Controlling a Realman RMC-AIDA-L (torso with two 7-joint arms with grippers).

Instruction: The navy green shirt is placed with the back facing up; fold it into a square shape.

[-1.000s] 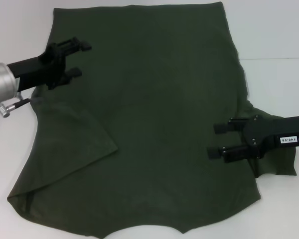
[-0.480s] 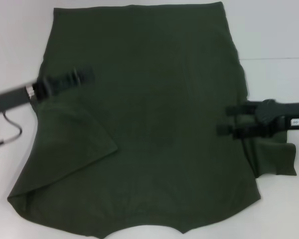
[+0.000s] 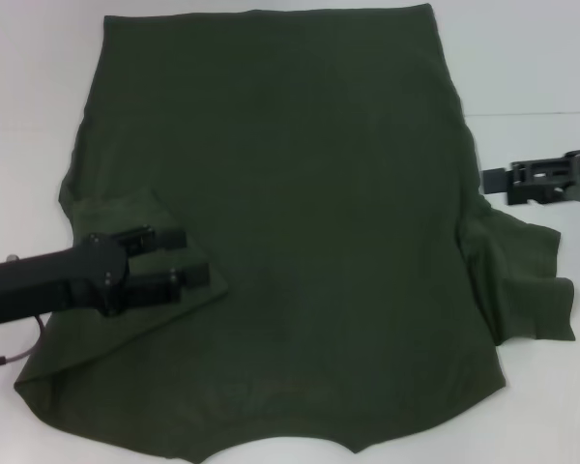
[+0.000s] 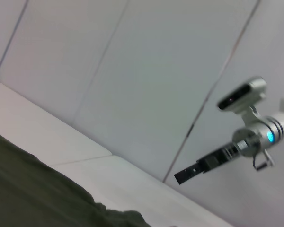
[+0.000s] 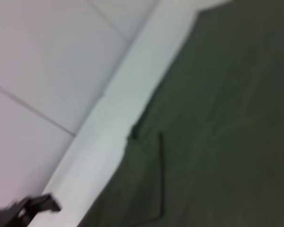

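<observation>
Here, the navy green shirt [image 3: 290, 222] covers a white table [image 3: 541, 68].

The left gripper [image 3: 186, 270] reaches in low from the left, its fingers parted (one above the other); the right gripper [image 3: 487, 181] sits far right.

white table [image 3: 532, 58] — navy green shirt [image 3: 300, 193] spread flat on it
</observation>
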